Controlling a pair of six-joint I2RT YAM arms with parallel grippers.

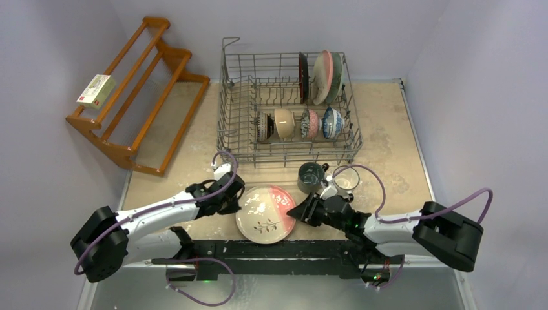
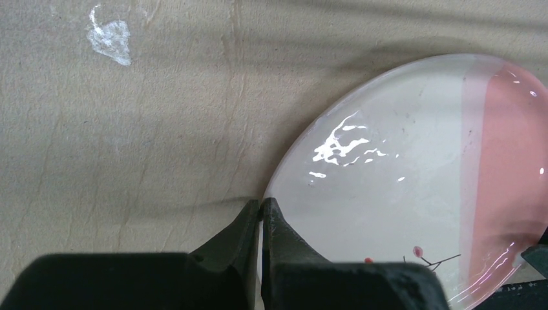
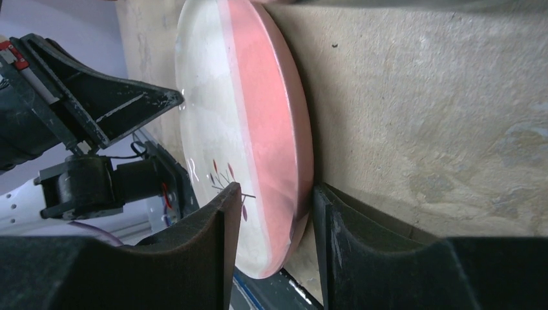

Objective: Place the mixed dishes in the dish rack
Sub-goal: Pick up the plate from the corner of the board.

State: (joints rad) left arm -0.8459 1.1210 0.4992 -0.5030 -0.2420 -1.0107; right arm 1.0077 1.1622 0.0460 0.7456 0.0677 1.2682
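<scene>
Box [image 1: 95, 90] left of dish rack [image 1: 224, 103], lettering illegible

Four plates [image 1: 265, 214], four bowls [image 1: 284, 123], two mugs [image 1: 310, 176], one rack [image 1: 226, 97], one wooden shelf [image 1: 139, 90].

plate [image 2: 400, 181] edge cropped, box [image 1: 95, 90] label maybe illegible

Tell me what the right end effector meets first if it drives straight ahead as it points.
The pink-and-white plate: its rim sits between the fingers of the right end effector, so going on would likely just seat it deeper.
</scene>
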